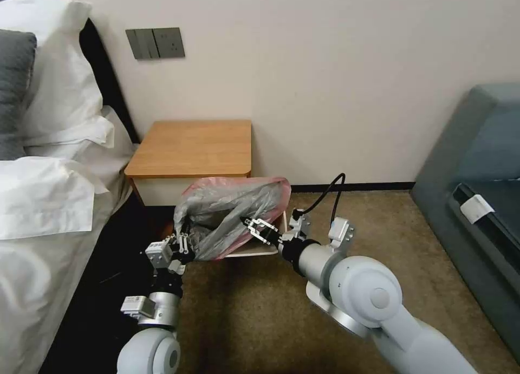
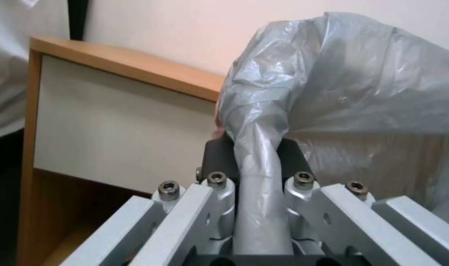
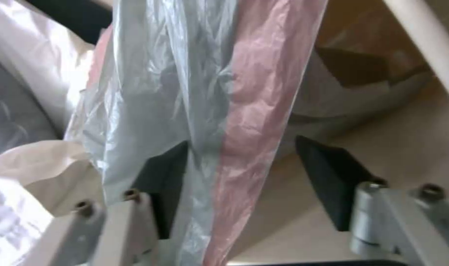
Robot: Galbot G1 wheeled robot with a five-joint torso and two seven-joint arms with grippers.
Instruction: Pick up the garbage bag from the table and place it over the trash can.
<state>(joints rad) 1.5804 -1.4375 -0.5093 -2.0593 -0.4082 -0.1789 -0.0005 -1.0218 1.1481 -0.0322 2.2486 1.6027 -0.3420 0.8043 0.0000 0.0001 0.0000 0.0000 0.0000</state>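
left claw (image 2: 258, 162): clamped on garbage bag (image 1: 233, 211) | right claw (image 3: 242, 173): apart, bag film between fingers

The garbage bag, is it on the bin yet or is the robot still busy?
Still busy. Done: the garbage bag is off the table. In hand: the left tool pinches a twisted bunch of film, while the right tool is open with film hanging between its fingers. Left: spreading the bag's mouth around the trash can rim.

- Orange-brown wooden nightstand table (image 1: 193, 148) stands against the wall, right of the bed (image 1: 49, 200).
- Crinkly grey plastic garbage bag (image 1: 230, 214) sits over the cream-white plastic trash can (image 1: 254, 250), before the table.
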